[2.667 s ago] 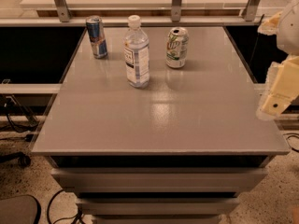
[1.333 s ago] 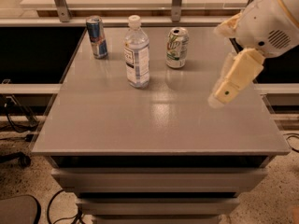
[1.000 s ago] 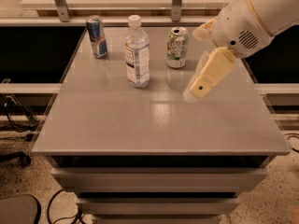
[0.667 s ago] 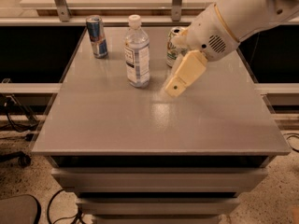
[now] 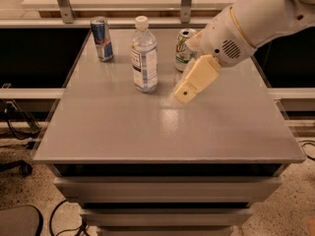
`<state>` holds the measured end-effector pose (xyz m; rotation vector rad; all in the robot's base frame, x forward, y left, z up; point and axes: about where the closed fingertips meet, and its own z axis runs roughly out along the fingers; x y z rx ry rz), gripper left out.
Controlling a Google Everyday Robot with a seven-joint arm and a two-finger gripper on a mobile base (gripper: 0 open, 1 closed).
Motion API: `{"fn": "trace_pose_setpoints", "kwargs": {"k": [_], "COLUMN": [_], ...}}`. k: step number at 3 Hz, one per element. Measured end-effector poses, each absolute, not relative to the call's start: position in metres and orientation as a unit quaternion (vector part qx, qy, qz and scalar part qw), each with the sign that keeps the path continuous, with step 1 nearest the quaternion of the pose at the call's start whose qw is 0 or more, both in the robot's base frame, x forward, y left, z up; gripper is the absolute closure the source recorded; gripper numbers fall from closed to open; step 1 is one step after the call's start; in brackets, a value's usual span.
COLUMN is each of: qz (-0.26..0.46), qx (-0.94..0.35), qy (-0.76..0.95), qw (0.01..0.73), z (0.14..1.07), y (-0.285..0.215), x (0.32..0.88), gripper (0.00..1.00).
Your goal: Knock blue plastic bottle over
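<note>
The arm is swinging leftward over the grey table [image 5: 162,132], closing on the blue plastic bottle [image 5: 145,55].

Against the earlier view, the gripper [image 5: 183,93] is sitting farther left and lower, tilting down just right of the bottle's lower half, near but apart from it. It is open. The bottle is standing upright in its earlier spot toward the back of the table, between the slim blue-silver can [image 5: 102,32] and the green-white can [image 5: 183,48], which the arm is partly covering.

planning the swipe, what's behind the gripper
The cream gripper hovers beside the clear blue plastic bottle. Behind it stands a green-white soda can, partly covered by the wrist.
</note>
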<state>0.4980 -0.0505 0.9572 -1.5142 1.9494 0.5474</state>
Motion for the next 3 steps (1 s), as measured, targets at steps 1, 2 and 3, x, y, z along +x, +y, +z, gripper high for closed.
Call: {"fn": "trace_pose_setpoints", "kwargs": {"k": [1,2,3], "qz": [0.177,0.149,0.142], "qx": [-0.538,-0.509,-0.491], "qy": [0.759,0.772,0.773], "qw": [0.322,0.349,0.374], "z": [0.946,0.935,0.922], "y": [-0.059,-0.069,-0.072], "x": [0.509,0.528,0.548], "gripper": [0.00,0.00,0.00]}}
